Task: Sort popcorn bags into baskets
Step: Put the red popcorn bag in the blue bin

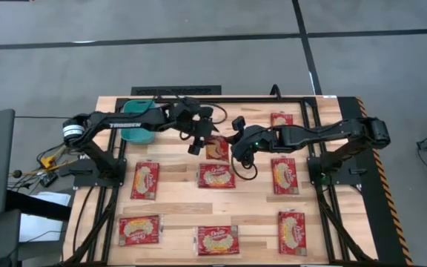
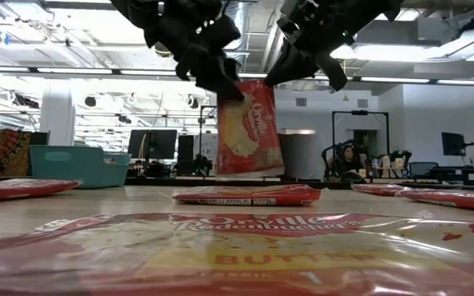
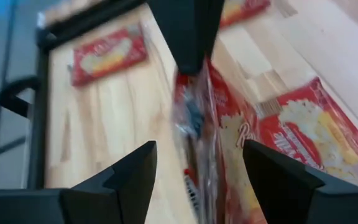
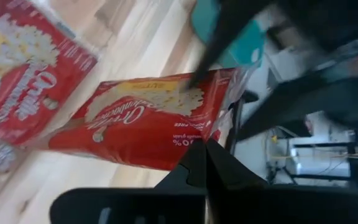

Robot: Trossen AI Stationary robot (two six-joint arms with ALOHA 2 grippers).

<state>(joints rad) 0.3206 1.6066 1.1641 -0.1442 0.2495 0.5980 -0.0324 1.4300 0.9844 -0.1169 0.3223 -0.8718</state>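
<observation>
A flat red popcorn packet with a cream oval (image 1: 216,148) is held aloft, pinched by the right gripper's (image 1: 234,152) pressed-together fingers and straddled by the left gripper's (image 1: 197,144) spread fingers, so a handover is judged under way, with left closure called for before carriage to the teal-green plastic bin (image 1: 136,137) behind the left gripper.

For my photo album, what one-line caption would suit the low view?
A robot arm holds one red popcorn bag upright in the air above the table, more bags lying flat and a teal basket waiting behind.

- one red popcorn bag (image 1: 216,147) hangs upright in the air, near the teal basket (image 1: 136,124)
- seven other bags (image 1: 216,176) lie flat, spread out beyond the basket
</observation>
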